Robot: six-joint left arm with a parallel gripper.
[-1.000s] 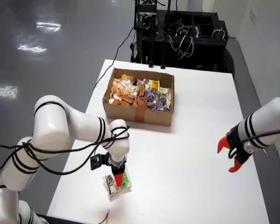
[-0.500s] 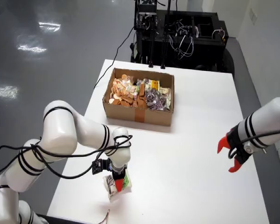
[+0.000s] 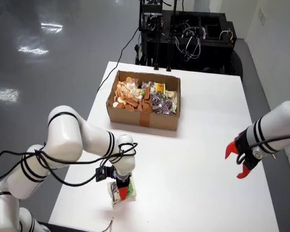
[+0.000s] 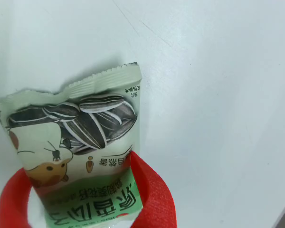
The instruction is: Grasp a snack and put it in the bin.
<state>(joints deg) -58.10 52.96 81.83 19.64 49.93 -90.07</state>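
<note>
A pale green packet of sunflower seeds (image 4: 85,123) lies on the white table (image 3: 198,145) near its front left corner, seen from above as a small packet (image 3: 128,191). My gripper (image 3: 122,192) comes down on it from the left arm. In the view that rides on the gripper, the two red fingers (image 4: 154,194) press against both sides of the packet's lower half, which looks pinched narrower there. The gripper (image 4: 76,166) is shut on the packet. The cardboard bin (image 3: 143,117) stands behind it, at the table's back left.
The bin holds several snacks: orange-brown packets on the left, silver and green ones on the right. A second arm with an open red gripper (image 3: 241,162) hangs over the table's right edge. A thin cable end (image 3: 108,225) lies by the front edge. Black equipment stands behind the table.
</note>
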